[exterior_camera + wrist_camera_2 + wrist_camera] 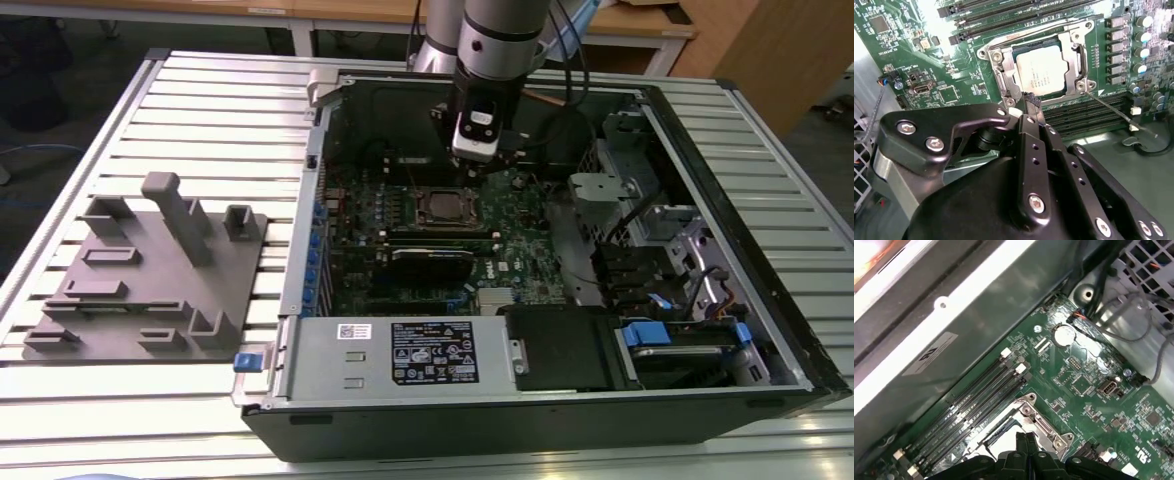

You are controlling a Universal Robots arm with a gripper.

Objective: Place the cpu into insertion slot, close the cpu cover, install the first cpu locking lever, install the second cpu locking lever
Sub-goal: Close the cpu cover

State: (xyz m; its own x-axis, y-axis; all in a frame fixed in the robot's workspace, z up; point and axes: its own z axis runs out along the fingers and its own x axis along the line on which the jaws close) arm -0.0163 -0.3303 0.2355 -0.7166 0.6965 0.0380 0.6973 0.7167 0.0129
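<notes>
The cpu (1041,70), a dull silver square chip, lies in the insertion slot (1004,87) on the green motherboard. The cpu cover (1075,52), a silvery frame, lies flat around the chip. One thin locking lever (1116,111) sticks out sideways from the socket corner, unlatched. My gripper (1030,100) hovers just beside the socket's edge, fingers pressed together with nothing between them. In the first wrist view the gripper (1026,437) sits over the socket (1021,422). From the exterior view the gripper (477,152) hangs a little behind the socket (445,208).
The open computer case (747,110) lies on a slatted metal table (200,90). Memory slots (979,400) run beside the socket. A black card (430,262) sits in front of it. Cables and drive bays (641,250) fill the exterior view's right. A grey fixture (147,270) stands outside the case.
</notes>
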